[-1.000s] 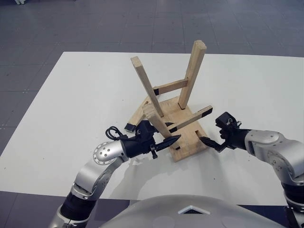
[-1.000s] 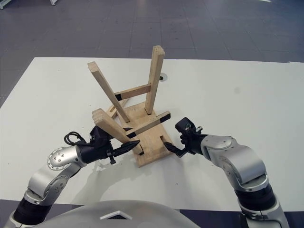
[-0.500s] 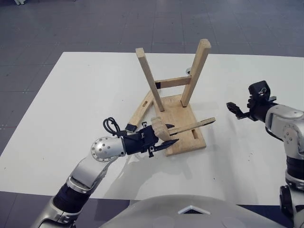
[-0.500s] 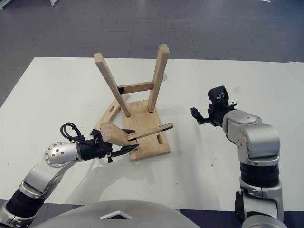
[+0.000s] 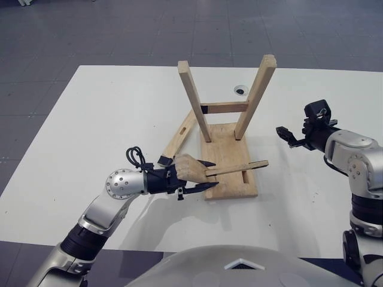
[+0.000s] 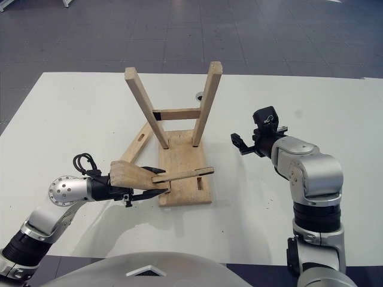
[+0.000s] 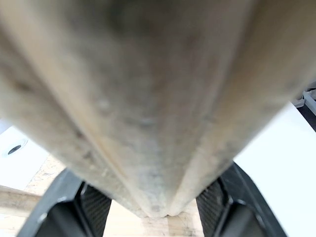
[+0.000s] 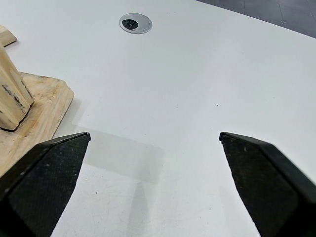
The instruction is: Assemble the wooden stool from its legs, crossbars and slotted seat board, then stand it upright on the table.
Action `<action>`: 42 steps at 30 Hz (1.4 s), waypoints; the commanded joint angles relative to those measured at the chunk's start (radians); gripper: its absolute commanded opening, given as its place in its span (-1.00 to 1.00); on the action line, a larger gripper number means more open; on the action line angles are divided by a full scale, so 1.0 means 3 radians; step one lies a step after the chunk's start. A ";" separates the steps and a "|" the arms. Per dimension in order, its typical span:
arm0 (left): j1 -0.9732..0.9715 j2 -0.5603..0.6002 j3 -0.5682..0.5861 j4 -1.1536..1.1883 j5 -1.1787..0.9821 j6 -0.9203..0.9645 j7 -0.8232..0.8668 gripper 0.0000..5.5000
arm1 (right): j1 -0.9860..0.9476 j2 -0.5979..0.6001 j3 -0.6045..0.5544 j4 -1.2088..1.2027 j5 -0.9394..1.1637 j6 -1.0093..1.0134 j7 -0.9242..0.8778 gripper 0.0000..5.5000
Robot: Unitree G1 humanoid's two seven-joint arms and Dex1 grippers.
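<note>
A white rectangular table (image 5: 108, 119) carries a slotted wooden seat board (image 5: 230, 173) lying flat, a loose black-tipped wooden bar (image 5: 179, 134) just beside its left edge, a round grey grommet (image 5: 240, 90) beyond

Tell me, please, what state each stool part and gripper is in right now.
seat board: flat on the table.
standing legs: upright in the seat board, joined by a crossbar.
held leg: tilted steeply up, its own crossbar reaching over the seat board.
loose leg: flat on the table beside the seat board.
left gripper: shut on held leg.
right gripper: open, empty.
</note>
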 commanded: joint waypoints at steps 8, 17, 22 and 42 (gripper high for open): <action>0.0081 0.0611 -0.0561 0.0582 0.0893 0.0302 -0.0388 -0.26 | 0.0148 -0.0074 0.0701 -0.0169 0.0240 -0.0114 0.0702 0.75; 0.0078 0.0563 -0.0668 0.0820 0.0827 0.0183 -0.0475 -0.26 | 0.0121 -0.0193 0.1334 0.0099 -0.0168 -0.0637 0.0915 0.75; -0.0034 0.0721 -0.0862 0.0664 0.0446 0.0846 -0.0866 -0.26 | 0.0190 -0.0179 0.1299 0.0033 -0.0202 -0.0640 0.0913 0.75; -0.0278 0.0671 -0.0720 0.0434 0.0334 0.1082 -0.0743 0.21 | 0.0237 -0.0104 0.1193 0.0001 -0.0220 -0.0613 0.0818 0.75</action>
